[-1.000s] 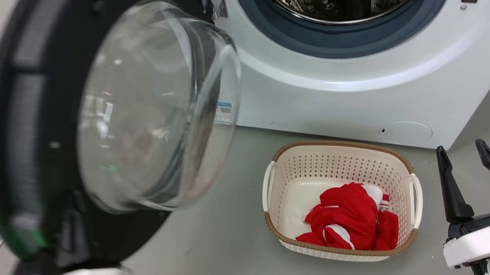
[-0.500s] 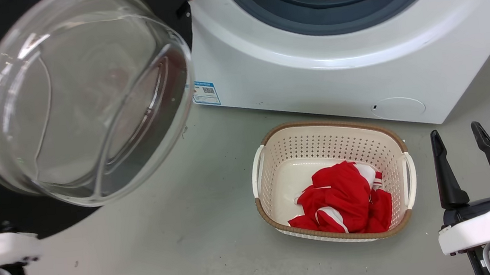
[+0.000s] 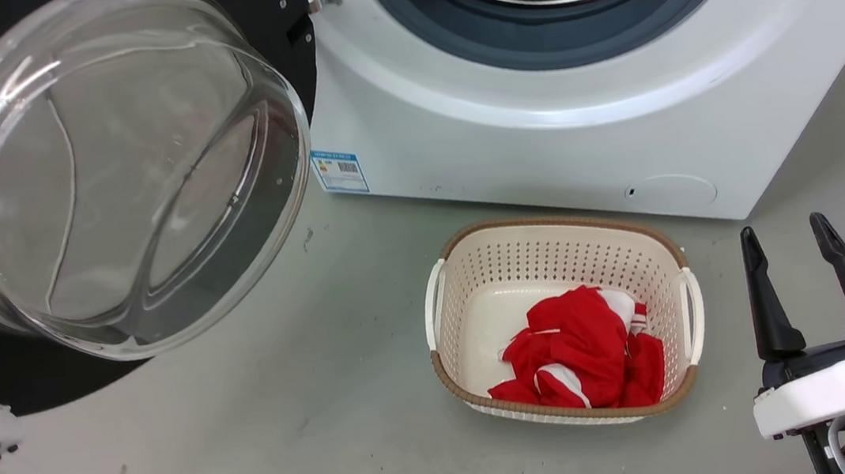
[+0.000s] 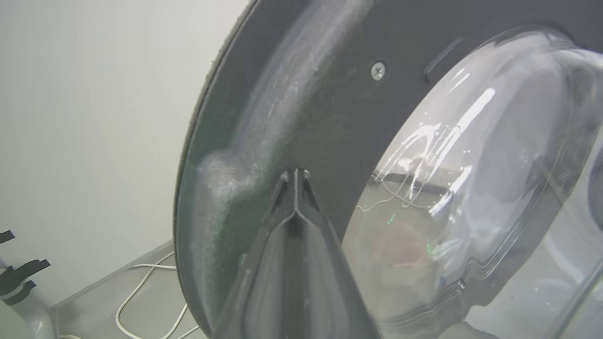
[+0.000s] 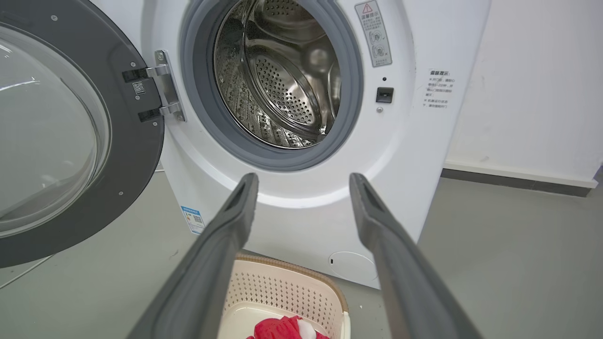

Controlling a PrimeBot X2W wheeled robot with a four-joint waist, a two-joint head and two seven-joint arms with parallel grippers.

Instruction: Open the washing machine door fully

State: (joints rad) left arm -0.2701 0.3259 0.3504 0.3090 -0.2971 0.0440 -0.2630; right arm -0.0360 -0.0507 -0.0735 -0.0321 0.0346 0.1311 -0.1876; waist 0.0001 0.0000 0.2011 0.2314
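- Right at the tips of your left gripper (image 4: pixel 294 178), whose fingers are pressed together on nothing, lies the door (image 4: pixel 330 94). The tips sit at its inner black ring, between the outer rim and the glass bowl (image 4: pixel 471 165). You cannot tell whether they actually touch.
- Just past those tips, the door stands upright on edge, with its bowl bulging back toward you. Being round, it has no long axis, so the line that counts is the hinge (image 5: pixel 162 92). It runs up and down at the door's far edge from this gripper.
- Off to the other side, your right gripper (image 3: pixel 782 228) has its fingers spread and empty, well apart from the door. The left arm is clearly the nearer one.
- Ahead of the right gripper and toward the door sits a basket (image 3: pixel 556 222).
- Farthest out, the washing machine (image 3: pixel 539 144) has its opening uncovered. The door looks nearly fully open, so any last push goes away from the opening, toward the wall (image 4: pixel 94 117).
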